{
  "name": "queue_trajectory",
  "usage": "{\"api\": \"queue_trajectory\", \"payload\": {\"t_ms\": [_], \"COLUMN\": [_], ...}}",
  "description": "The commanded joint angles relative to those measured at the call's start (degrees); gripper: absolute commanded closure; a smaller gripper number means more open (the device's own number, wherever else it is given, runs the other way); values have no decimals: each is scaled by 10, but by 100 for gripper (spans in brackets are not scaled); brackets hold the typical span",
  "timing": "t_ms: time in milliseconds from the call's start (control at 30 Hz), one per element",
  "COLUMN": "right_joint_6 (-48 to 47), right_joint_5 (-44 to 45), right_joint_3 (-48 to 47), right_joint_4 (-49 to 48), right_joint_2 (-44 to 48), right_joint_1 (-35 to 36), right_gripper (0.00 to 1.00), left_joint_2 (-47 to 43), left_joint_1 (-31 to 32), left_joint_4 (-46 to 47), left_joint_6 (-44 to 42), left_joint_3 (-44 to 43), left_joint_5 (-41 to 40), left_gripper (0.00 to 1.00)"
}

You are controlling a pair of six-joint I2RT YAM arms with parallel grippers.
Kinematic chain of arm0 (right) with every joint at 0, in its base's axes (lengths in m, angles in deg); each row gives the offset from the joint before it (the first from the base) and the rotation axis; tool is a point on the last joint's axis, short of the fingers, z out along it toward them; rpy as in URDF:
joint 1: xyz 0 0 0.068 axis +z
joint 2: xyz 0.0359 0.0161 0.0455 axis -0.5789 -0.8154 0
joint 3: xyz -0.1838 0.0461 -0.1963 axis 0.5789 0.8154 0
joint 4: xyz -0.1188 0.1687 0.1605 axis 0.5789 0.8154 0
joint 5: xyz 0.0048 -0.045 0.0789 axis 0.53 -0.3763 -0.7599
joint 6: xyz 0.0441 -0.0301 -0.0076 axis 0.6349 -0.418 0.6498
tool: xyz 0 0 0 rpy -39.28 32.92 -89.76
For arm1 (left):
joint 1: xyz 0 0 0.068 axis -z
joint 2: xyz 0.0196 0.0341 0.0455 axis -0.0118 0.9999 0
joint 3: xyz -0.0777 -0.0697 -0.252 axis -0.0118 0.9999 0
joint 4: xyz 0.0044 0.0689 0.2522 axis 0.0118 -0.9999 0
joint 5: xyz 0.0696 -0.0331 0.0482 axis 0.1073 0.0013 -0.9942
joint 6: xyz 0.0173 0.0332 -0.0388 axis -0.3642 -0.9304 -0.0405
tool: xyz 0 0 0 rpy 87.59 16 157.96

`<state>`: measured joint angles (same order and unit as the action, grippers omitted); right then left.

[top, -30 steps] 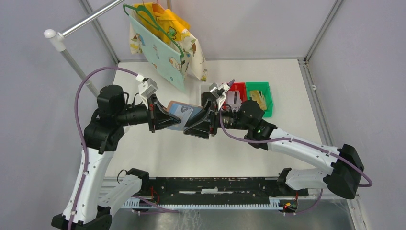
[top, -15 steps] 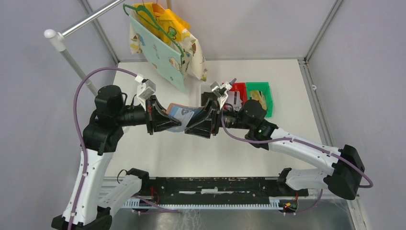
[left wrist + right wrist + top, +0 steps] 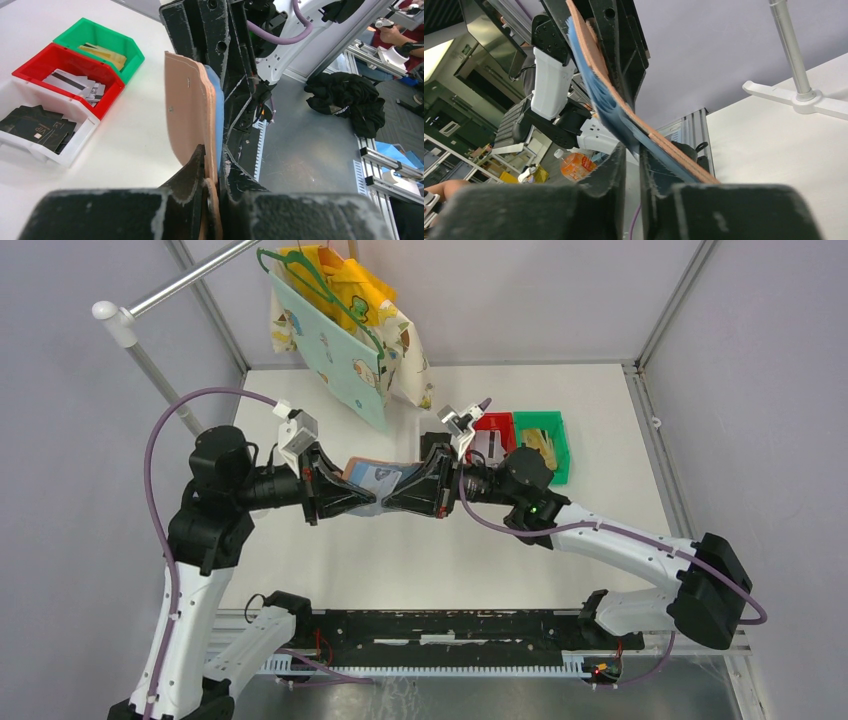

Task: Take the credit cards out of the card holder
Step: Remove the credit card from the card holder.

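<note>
Moved: our right fingers point(image 3: 619, 162) have narrowed since a second ago, now pinching the card holder point(image 3: 190, 110).
Left side: our left fingers point(image 3: 199, 165) clamp its other edge.

The card holder point(image 3: 378, 478) hangs above the table point(image 3: 600, 420) between the left gripper point(image 3: 366, 503) and the right gripper point(image 3: 392, 503), touching both. Behind the right gripper and to its right, three bins point(image 3: 107, 94) stand side by side on the table, with credit cards point(image 3: 75, 85) lying in each. Behind the left gripper, bags point(image 3: 340, 350) hang from a rail point(image 3: 180, 280).
</note>
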<state>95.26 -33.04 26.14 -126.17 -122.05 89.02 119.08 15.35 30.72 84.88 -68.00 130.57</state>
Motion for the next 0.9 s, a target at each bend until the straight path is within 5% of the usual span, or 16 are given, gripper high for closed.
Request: {"api": "queue_trajectory", "payload": {"t_ms": [0,200,400,867], "right_joint_6": [20,30,37,57], "right_joint_5": [21,20,23,22], "right_joint_3": [-1,30,61,115], "right_joint_4": [-123,-167,-182,-239], "right_joint_2": [8,19,22,27], "right_joint_1": [-1,-1,-1,-2], "right_gripper": [93,100,100,100], "left_joint_2": [1,9,8,2], "left_joint_1": [5,5,4,4], "left_joint_4": [-16,-14,10,63], "left_joint_6": [25,38,71,118], "left_joint_3": [15,8,8,0], "left_joint_5": [7,-58,-54,37], "left_gripper": [86,74,75,98]}}
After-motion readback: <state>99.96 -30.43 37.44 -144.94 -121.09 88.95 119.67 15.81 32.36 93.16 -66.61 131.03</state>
